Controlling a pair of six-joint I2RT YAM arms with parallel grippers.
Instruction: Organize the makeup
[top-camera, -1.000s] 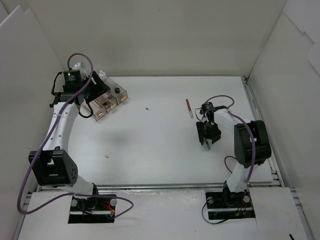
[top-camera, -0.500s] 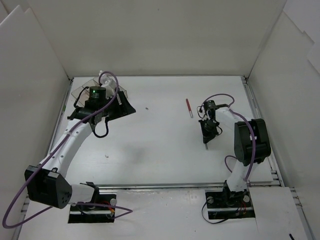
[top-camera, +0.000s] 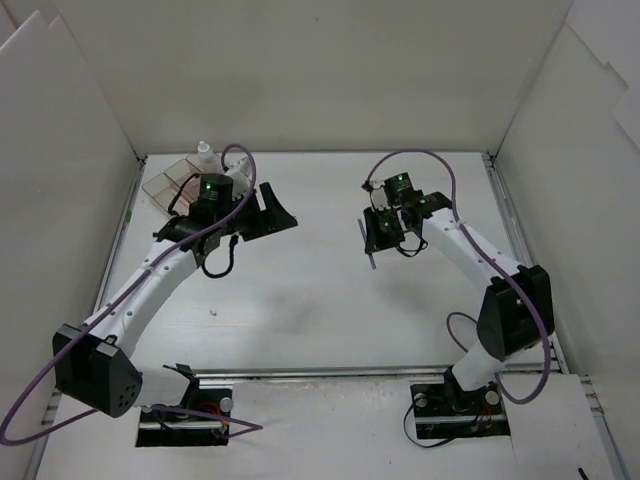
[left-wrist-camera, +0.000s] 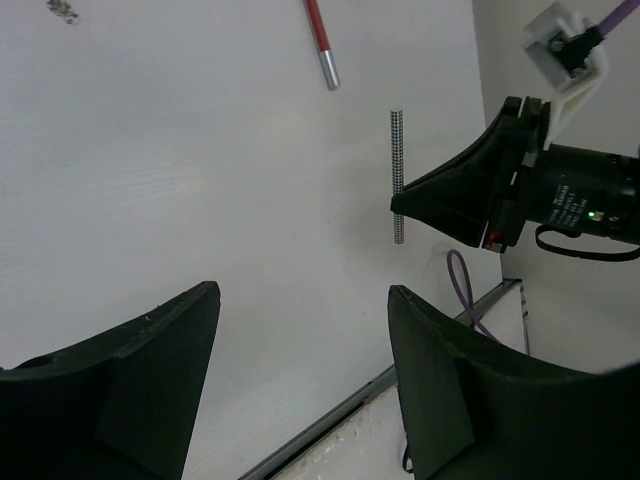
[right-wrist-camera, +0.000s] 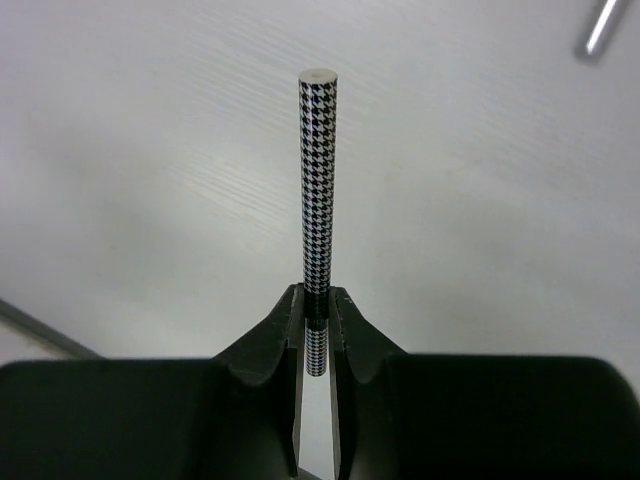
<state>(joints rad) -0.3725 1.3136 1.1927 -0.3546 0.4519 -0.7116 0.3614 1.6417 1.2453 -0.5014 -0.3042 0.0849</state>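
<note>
My right gripper (right-wrist-camera: 317, 300) is shut on the lower end of a slim grey houndstooth pencil (right-wrist-camera: 320, 180) and holds it above the table at centre right (top-camera: 378, 235). The pencil (top-camera: 371, 260) sticks out toward the near side. In the left wrist view the pencil (left-wrist-camera: 398, 150) shows held by the right gripper (left-wrist-camera: 450, 195), with a red pencil (left-wrist-camera: 322, 40) lying on the table beyond it. My left gripper (top-camera: 280, 215) is open and empty (left-wrist-camera: 300, 293), just right of the clear box. The rest of the makeup cannot be made out.
The clear compartmented box (top-camera: 172, 182) stands at the back left corner, with a white bottle top (top-camera: 205, 150) behind it. A small speck (top-camera: 215, 312) lies on the table at the near left. White walls enclose the table on three sides.
My left gripper has swung right, away from the box, toward the table's middle. My right gripper has moved up and to the left with the houndstooth pencil, over where the red pencil lay.
</note>
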